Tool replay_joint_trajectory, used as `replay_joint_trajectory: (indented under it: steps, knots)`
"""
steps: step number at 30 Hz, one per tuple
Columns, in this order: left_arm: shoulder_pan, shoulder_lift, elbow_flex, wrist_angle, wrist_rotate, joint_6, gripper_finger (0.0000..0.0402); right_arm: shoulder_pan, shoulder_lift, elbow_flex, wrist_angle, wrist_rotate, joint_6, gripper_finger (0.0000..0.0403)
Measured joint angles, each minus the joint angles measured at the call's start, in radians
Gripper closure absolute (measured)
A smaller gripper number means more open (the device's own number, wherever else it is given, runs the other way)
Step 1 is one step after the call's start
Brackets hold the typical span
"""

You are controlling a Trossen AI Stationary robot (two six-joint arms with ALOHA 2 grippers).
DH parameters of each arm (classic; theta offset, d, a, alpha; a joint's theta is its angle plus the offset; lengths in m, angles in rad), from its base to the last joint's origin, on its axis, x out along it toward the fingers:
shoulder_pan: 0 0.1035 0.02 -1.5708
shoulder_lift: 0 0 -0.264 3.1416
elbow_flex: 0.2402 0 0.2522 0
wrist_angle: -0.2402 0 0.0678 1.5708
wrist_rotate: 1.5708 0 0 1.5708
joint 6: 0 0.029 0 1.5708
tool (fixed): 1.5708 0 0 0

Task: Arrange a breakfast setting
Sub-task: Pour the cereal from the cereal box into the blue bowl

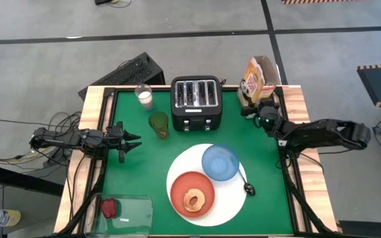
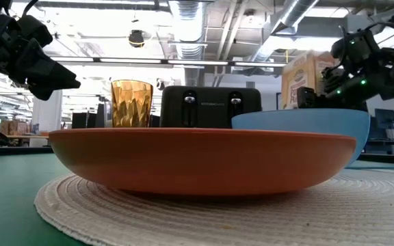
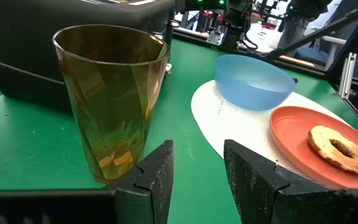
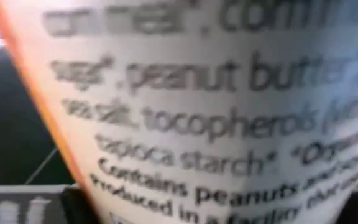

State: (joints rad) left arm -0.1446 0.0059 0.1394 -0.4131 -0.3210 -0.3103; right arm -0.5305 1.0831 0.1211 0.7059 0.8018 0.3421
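The right end effector (image 1: pixel 255 106) sits at the cereal box (image 1: pixel 256 78), at the surface's (image 1: pixel 270 192) one o'clock; whether it pinches the box I cannot tell. The left end effector (image 1: pixel 132 141), fingers slightly spread and empty, waits at nine o'clock beside the amber glass (image 3: pixel 110 99). The bagel (image 1: pixel 192 199) lies on the orange plate (image 1: pixel 180 185), at six o'clock.

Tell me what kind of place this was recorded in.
Probably a lab or workshop hall, not a kitchen: exposed ceiling ducts, a taped concrete floor, and a green-topped table dressed with a toaster and breakfast dishes.
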Motion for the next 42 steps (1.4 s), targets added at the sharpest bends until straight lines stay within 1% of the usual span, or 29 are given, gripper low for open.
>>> replay_joint_trajectory:
  steps: [4, 8, 15, 24, 29, 33, 38, 40, 42]
  knots:
    - [0.0, 0.0, 0.0, 0.0, 0.0, 0.0, 0.0274, 0.0, -0.037, 0.0, -0.007, -0.009, -0.059, 0.0172]
    - [0.0, 0.0, 0.0, 0.0, 0.0, 0.0, 0.0274, 0.0, -0.077, 0.0, -0.04, -0.005, -0.07, 0.0195]
    - [0.0, 0.0, 0.0, 0.0, 0.0, 0.0, 0.0274, 0.0, -0.123, 0.0, -0.092, 0.004, -0.086, 0.0198]
    - [0.0, 0.0, 0.0, 0.0, 0.0, 0.0, 0.0274, 0.014, -0.208, 0.0, -0.153, 0.011, -0.223, 0.0203]
    - [0.0, 0.0, 0.0, 0.0, 0.0, 0.0, 0.0274, 0.061, -0.296, 0.0, -0.156, 0.011, -0.366, 0.0204]
    - [0.0, 0.0, 0.0, 0.0, 0.0, 0.0, 0.0274, 0.104, -0.39, 0.0, -0.154, 0.013, -0.469, 0.0204]
    - [0.0, 0.0, 0.0, 0.0, 0.0, 0.0, 0.0274, 0.167, -0.511, 0.002, -0.158, 0.014, -0.548, 0.0204]
    - [0.0, 0.0, 0.0, 0.0, 0.0, 0.0, 0.0274, 0.194, -0.552, 0.023, -0.215, -0.001, -0.552, 0.0204]
    - [0.0, 0.0, 0.0, 0.0, 0.0, 0.0, 0.0274, 0.215, -0.586, 0.066, -0.314, -0.058, -0.553, 0.0205]
